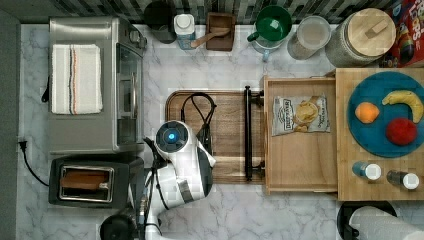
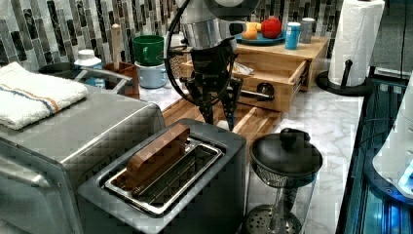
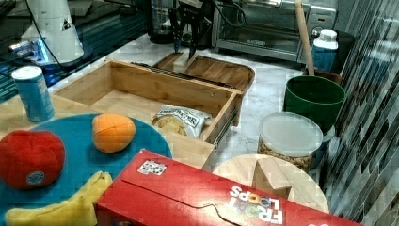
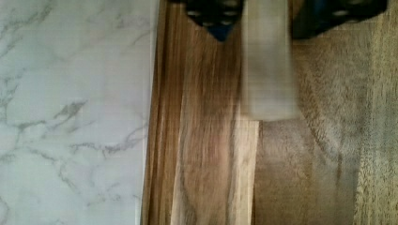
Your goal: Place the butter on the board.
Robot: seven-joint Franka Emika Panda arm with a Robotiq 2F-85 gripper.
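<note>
Gripper (image 2: 217,117) hangs over the dark board (image 1: 230,130), fingers pointing down and spread apart. In the wrist view the butter (image 4: 268,61), a pale stick, lies flat on the board (image 4: 211,154) between the two fingertips (image 4: 217,16), with no clear gap on either side. It sits near one board edge, with the marble counter (image 4: 70,117) just beyond the raised rim.

In the right view the butter (image 3: 181,58) shows as a pale block on the board (image 3: 221,70) under the gripper (image 3: 184,47). In the left view only a bit of it (image 2: 222,125) peeks out behind the toaster (image 2: 195,185), between the fingers.

In the top view the arm (image 1: 177,160) covers the board's lower-left part. To the top view's right of the board is an open wooden drawer (image 1: 300,165) with a chip bag (image 1: 300,115) inside. Further right, a blue plate (image 1: 375,140) holds an orange (image 1: 367,112), banana (image 1: 406,101) and red fruit (image 1: 401,131). On the top view's left stand a toaster oven (image 1: 85,130) with a folded towel (image 1: 76,78) on top and, below it, the toaster (image 1: 90,182).
</note>
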